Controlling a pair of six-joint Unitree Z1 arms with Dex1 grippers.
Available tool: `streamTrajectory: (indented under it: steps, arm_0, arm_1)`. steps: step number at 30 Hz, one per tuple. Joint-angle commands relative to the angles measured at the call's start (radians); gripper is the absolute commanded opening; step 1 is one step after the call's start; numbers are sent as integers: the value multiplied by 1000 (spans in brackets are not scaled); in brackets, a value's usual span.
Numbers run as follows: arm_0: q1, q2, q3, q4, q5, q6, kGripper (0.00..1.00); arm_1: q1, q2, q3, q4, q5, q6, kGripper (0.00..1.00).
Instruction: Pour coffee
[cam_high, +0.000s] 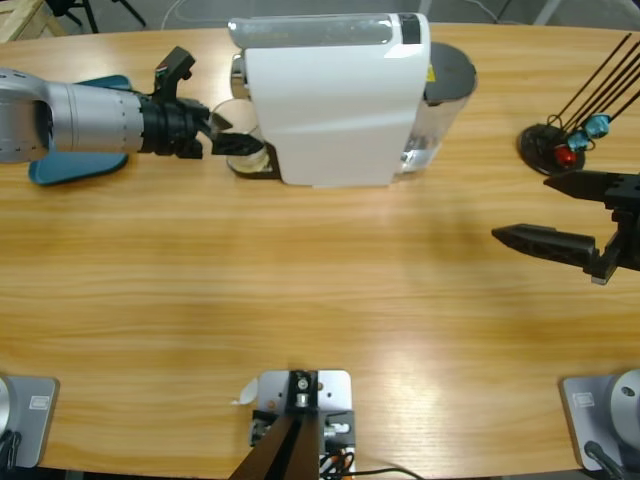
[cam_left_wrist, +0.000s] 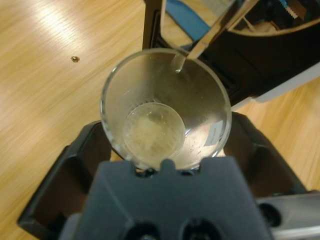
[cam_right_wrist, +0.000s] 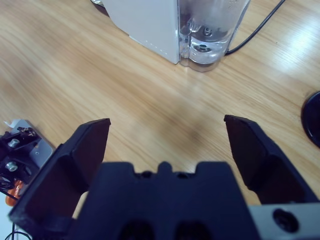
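Glass (cam_left_wrist: 165, 120) sits pinched between the jaws of the left end effector (cam_high: 235, 145), at about ten o'clock on the tabletop (cam_high: 320, 300), tucked against the left face of the white coffee machine (cam_high: 335, 95). In the left wrist view the glass has some pale, cloudy liquid at the bottom, its mouth open to the camera, with a slim metal part of the machine (cam_left_wrist: 200, 42) crossing just above its far rim. The right end effector (cam_high: 575, 215) hangs at three o'clock, jaws spread wide and holding nothing, well apart from the machine.

The step in hand appears to be seating the glass under the outlet. To do it well, keep the glass upright and the pinch firm but gentle, since thin glass may slip or crack. Centre the mouth beneath the spout, base flat on the drip tray, before letting go. A teal object (cam_high: 75, 165) lies under the left arm; avoid brushing it.
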Motion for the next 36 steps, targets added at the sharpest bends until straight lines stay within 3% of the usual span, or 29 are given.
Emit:
streamTrajectory:
  steps: [1, 3, 10, 20, 26, 30, 36]
  arm_0:
    - [9, 62, -4, -29, -28, 12, 443]
    - [9, 64, -3, -29, -32, 12, 393]
    - [9, 66, 11, -30, -57, 11, 407]
    - [13, 50, 89, -31, 17, -3, 388]
    - [13, -49, 152, -32, 110, 3, 388]
    - [13, -81, 148, -32, 130, 3, 388]
    - [42, -206, 145, -1, 267, 3, 385]
  arm_1:
    - [12, 26, 35, -8, -4, -12, 1000]
    - [12, 25, 35, -8, -4, -12, 1000]
    - [12, 24, 35, -8, -4, -12, 1000]
    - [12, 20, 35, -8, -4, -12, 1000]
    - [12, 21, 35, -8, -4, -12, 1000]
    - [12, 21, 35, -8, -4, -12, 1000]
    - [12, 23, 35, -8, -4, -12, 1000]
